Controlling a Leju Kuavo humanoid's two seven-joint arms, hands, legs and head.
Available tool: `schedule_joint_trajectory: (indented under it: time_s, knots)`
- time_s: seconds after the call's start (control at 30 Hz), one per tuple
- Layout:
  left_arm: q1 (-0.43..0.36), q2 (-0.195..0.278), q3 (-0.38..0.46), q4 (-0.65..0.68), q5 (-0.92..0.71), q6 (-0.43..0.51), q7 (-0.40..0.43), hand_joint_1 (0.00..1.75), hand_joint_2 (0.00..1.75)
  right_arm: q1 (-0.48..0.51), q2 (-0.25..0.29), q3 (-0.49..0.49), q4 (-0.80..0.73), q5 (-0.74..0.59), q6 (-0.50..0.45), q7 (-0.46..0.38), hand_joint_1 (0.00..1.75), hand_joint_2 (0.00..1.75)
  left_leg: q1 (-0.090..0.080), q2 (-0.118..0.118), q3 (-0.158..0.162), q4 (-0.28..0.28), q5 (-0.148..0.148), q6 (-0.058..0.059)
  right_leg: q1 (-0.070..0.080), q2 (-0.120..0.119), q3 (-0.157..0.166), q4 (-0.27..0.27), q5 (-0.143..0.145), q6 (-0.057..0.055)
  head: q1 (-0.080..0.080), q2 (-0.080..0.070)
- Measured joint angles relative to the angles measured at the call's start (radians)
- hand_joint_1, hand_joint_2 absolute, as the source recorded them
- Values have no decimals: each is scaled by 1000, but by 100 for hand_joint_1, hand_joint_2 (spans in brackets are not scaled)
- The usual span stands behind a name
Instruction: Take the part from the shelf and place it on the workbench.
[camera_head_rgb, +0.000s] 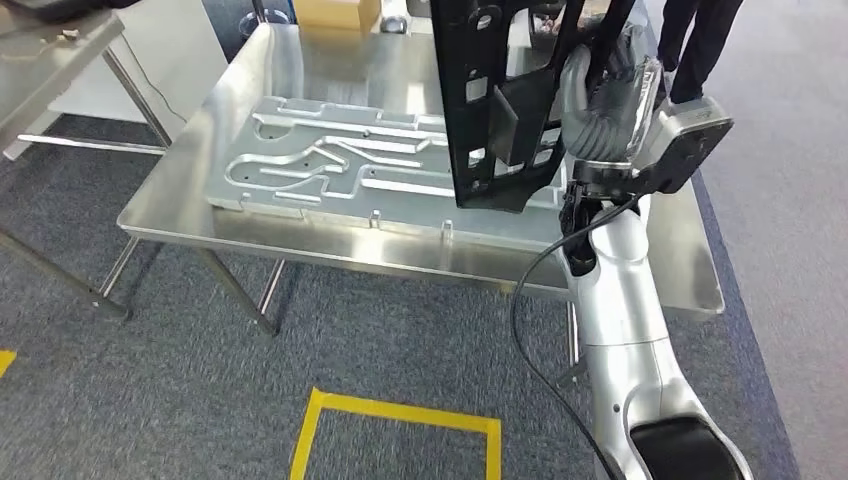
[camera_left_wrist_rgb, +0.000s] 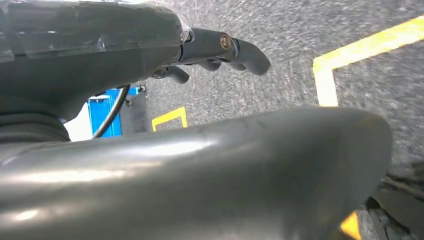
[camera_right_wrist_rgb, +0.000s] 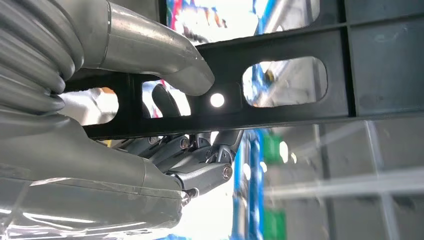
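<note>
A long black plastic frame part (camera_head_rgb: 490, 100) with slots and holes hangs upright over the right half of the steel workbench (camera_head_rgb: 300, 235), its lower end just above the surface. My right hand (camera_head_rgb: 600, 95) grips its right edge. In the right wrist view the thumb (camera_right_wrist_rgb: 165, 55) presses one face of the part (camera_right_wrist_rgb: 300, 107) and the dark fingers (camera_right_wrist_rgb: 200, 170) curl around the other. My left hand (camera_left_wrist_rgb: 220, 47) hangs over grey carpet with its dark fingers extended and nothing in them.
A machined aluminium fixture plate (camera_head_rgb: 330, 160) with grooves lies on the workbench. A cardboard box (camera_head_rgb: 338, 12) stands at the far edge. A person's dark legs (camera_head_rgb: 700, 40) stand beyond the bench's right end. Another table (camera_head_rgb: 50, 50) is at left. Yellow floor tape (camera_head_rgb: 395, 415) marks the carpet.
</note>
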Motion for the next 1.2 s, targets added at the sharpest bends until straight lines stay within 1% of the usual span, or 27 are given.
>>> schedule_joint_trajectory:
  time_s: [0.03, 0.07, 0.1, 0.17, 0.2, 0.23, 0.27, 0.33, 0.37, 0.4, 0.43, 0.47, 0.53, 0.6, 0.67, 0.7, 0.73, 0.77, 0.83, 0.87, 0.9, 0.93, 0.97, 1.03, 1.07, 1.1, 1.2]
  knots:
    - [0, -1, 0, 0, -3, -3, -4, 0, 0, -40, -13, -5, 7, 12, -14, 10, 175, 175, 1, 2, -17, 37, 1, -5, -2, 1, 11, -2, -8, -7, 0, 0]
    - [-1, -1, -1, 0, -4, -6, -7, 0, 0, -85, -26, -9, 22, 37, -37, 25, 175, 175, 3, 5, -45, 88, -7, -10, -3, 1, 23, -3, -16, -12, -1, 0]
    - [-3, -1, -1, 0, -4, -9, -10, 0, 0, -133, -40, -10, 46, 76, -70, 45, 175, 175, 5, 8, -84, 150, -24, -15, -3, 2, 31, -4, -25, -16, -1, 0]
    - [-3, -2, -1, 0, -2, -15, -13, 0, 0, -227, -66, -11, 114, 197, -158, 102, 175, 175, 7, 11, -167, 259, -79, -22, -2, 2, 49, -4, -43, -19, -1, 0]
    - [-2, -2, -1, 0, -1, -17, -15, 0, 0, -273, -79, -8, 157, 280, -207, 139, 175, 175, 8, 11, -196, 278, -97, -22, -1, 2, 60, -4, -53, -19, -1, 0]
    - [0, -2, 0, 0, -1, -19, -17, 0, 0, -320, -94, 0, 204, 374, -256, 181, 175, 175, 7, 11, -211, 266, -93, -19, 0, 2, 72, -3, -64, -18, -1, 0]
    - [2, -2, 0, 0, -1, -21, -19, 0, 0, -367, -110, 14, 254, 475, -302, 223, 175, 175, 7, 12, -213, 222, -64, -15, 0, 2, 85, -3, -74, -16, -1, 0]
    - [5, -2, 0, 0, -2, -25, -22, 0, 0, -454, -142, 57, 351, 681, -370, 301, 175, 175, 2, 12, -197, 87, 54, 1, 1, 2, 109, -3, -94, -11, -1, 0]
    - [6, -1, 0, 0, -3, -27, -23, 0, 0, -489, -157, 84, 396, 773, -392, 334, 175, 175, -1, 12, -185, 34, 100, 7, 2, 2, 117, -3, -103, -6, -1, 0]
    - [6, -1, 0, 0, -4, -28, -23, 0, 0, -521, -171, 112, 435, 857, -406, 369, 175, 175, -4, 12, -177, 3, 130, 13, 2, 3, 124, -4, -111, 0, -1, 0]
    - [5, 0, 0, 0, -5, -30, -23, 0, 0, -549, -184, 140, 471, 933, -410, 404, 175, 175, -6, 12, -172, -9, 136, 18, 3, 4, 129, -3, -116, 7, -1, 0]
    - [4, 0, 0, 0, -6, -31, -24, 0, 0, -575, -194, 166, 499, 995, -403, 437, 175, 175, -6, 12, -164, -12, 130, 21, 3, 4, 133, -1, -118, 12, -1, 0]
    - [2, 0, 0, 0, -2, -31, -27, 0, 0, -620, -207, 212, 541, 1088, -362, 493, 175, 175, -2, 12, -145, -27, 127, 29, 2, 3, 125, 29, -121, 20, 0, 0]
    - [0, 0, 1, 0, 1, -31, -31, 0, 0, -644, -210, 250, 576, 1140, -313, 527, 175, 175, 2, 13, -121, -42, 122, 34, 0, 3, 74, 119, -141, 25, 0, 0]
    - [-1, -1, 1, 0, 1, -32, -33, 0, 0, -643, -210, 282, 607, 1179, -276, 550, 175, 175, 3, 12, -103, -45, 110, 36, -2, 3, -4, 235, -187, 30, 0, 0]
    - [-1, -1, 1, 0, 1, -33, -33, 0, 0, -637, -210, 294, 619, 1197, -265, 558, 175, 175, 4, 10, -93, -45, 101, 36, -4, 3, -35, 268, -200, 34, 0, 0]
    - [0, -1, 1, 0, 1, -33, -33, 0, 0, -630, -209, 303, 627, 1210, -259, 564, 175, 175, 5, 7, -83, -43, 92, 35, -6, 2, -53, 270, -196, 37, 0, 0]
    - [1, -1, 1, 0, 1, -33, -32, 0, 0, -626, -208, 310, 632, 1219, -258, 568, 175, 175, 5, 5, -73, -40, 82, 33, -8, 1, -54, 237, -168, 40, 0, 0]
    - [4, -1, 1, 0, 1, -33, -32, 0, 0, -624, -206, 320, 640, 1228, -258, 574, 175, 175, 6, 0, -53, -34, 60, 27, -12, -1, -26, 106, -63, 42, 0, 0]
    - [4, -1, 1, 0, 1, -33, -32, 0, 0, -625, -206, 324, 645, 1231, -258, 575, 175, 175, 5, -2, -48, -31, 51, 22, -9, -3, -13, 47, -25, 39, 0, 0]
    - [3, -1, 1, 0, 1, -33, -32, 0, 0, -626, -205, 328, 650, 1236, -256, 575, 175, 175, 5, -3, -46, -28, 43, 17, -6, -3, -5, 13, 1, 33, 0, 0]
    - [3, -1, 1, 0, 1, -33, -31, 0, 0, -626, -202, 332, 654, 1245, -254, 576, 175, 175, 6, -4, -46, -25, 37, 10, -1, -3, -5, 2, 5, 24, 0, 0]
    - [2, -1, 1, 0, 1, -33, -29, 0, 0, -625, -198, 336, 658, 1259, -252, 577, 175, 175, 6, -4, -45, -24, 33, 3, 2, -2, -4, 2, -1, 15, 0, 0]
    - [0, 0, 1, 0, 0, -31, -22, 0, 0, -622, -180, 344, 665, 1300, -254, 585, 175, 175, 8, -1, -43, -13, 21, -9, 1, 1, 6, 2, -6, -1, 0, 0]
    - [-1, 0, 1, 0, -2, -31, -19, 0, 0, -620, -164, 350, 670, 1323, -259, 591, 175, 175, 9, 2, -54, 13, 10, -15, -1, 3, 13, -1, -9, -8, 0, 0]
    - [-2, 0, 1, 0, -4, -31, -16, 0, 0, -615, -142, 358, 675, 1346, -266, 599, 175, 175, 10, 5, -79, 63, -7, -19, -2, 7, 20, -3, -12, -13, 0, 0]
    - [-11, 0, 1, 0, -7, -33, -7, 0, 0, -578, -71, 385, 695, 1394, -281, 621, 175, 175, 12, 12, -197, 255, -71, -28, 4, 16, 35, -2, -24, -24, 0, 0]
